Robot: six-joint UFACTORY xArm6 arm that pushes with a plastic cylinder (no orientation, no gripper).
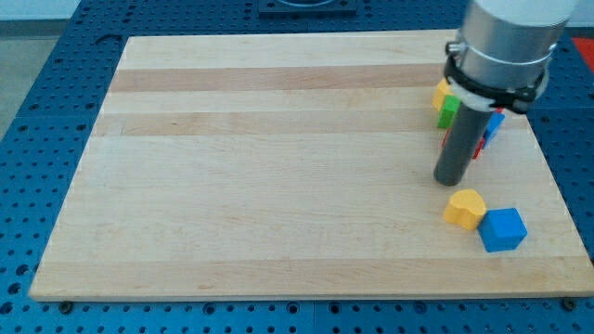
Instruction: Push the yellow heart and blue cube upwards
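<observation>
The worktop (pixel 278 167), a pale wooden board with lengthwise grain bands, fills most of the view and rests on a blue perforated surface (pixel 37 139). Taking the worktop as the landmark, everything of interest sits along its right side.

The arm's grey cylindrical body (pixel 509 32) comes in over the worktop's upper right corner, ringed below by a black collar, and the straight dark rod (pixel 461 139) drops from it toward the board. There are no jaws on this arm, so nothing is gripped or held; my tip (pixel 450 181) ends on the worktop's right part, about halfway down its height, touching no block.

The blue cube (pixel 503 229) lies near the worktop's lower right corner. The yellow heart (pixel 465 208) sits just beside it, up and toward the view's left, the two touching or nearly so. Both lie below my tip and slightly toward the view's right: the heart is near the tip but apart from it, the cube farther off.

A cluster of smaller blocks stands by the worktop's upper right edge, partly hidden behind the rod: a yellow block (pixel 442 93), a green block (pixel 449 111), a red block (pixel 480 147) and a second blue block (pixel 495 122). Their shapes cannot be made out.
</observation>
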